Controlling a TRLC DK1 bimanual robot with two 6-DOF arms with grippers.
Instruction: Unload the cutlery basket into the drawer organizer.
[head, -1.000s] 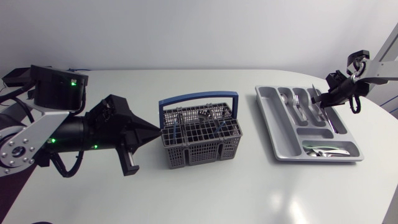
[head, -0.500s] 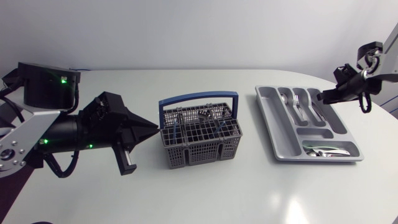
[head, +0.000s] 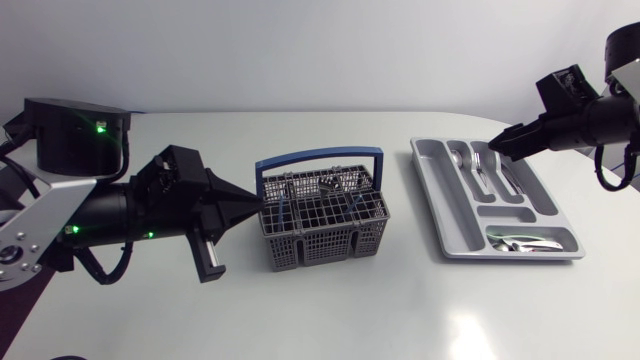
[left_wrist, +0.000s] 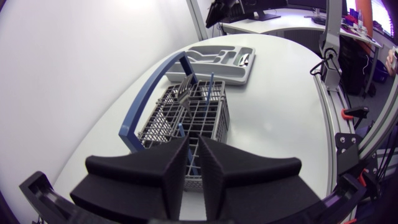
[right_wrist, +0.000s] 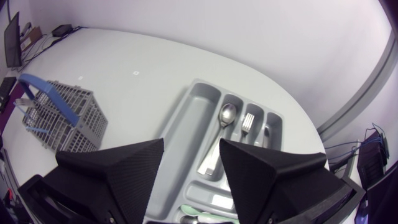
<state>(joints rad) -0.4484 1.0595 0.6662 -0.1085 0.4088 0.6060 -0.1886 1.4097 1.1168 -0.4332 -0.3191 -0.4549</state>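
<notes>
The cutlery basket stood upright near the middle of the white table, its blue handle raised over it. At least one metal piece remained upright in its compartments; its type could not be determined. The drawer organizer lay flat on the table, well apart from the basket on the right arm's side. It contained a spoon and a fork in adjacent lengthwise compartments, and further cutlery in the crosswise compartment at its near end. The long compartment on the basket side was bare. The left gripper was positioned level with the basket's end wall, with its tips at that wall. Its fingers were drawn almost together, leaving only a narrow slit through which the basket's mesh showed. The right gripper hung above the far end of the organizer, fingers spread wide, holding nothing.
</notes>
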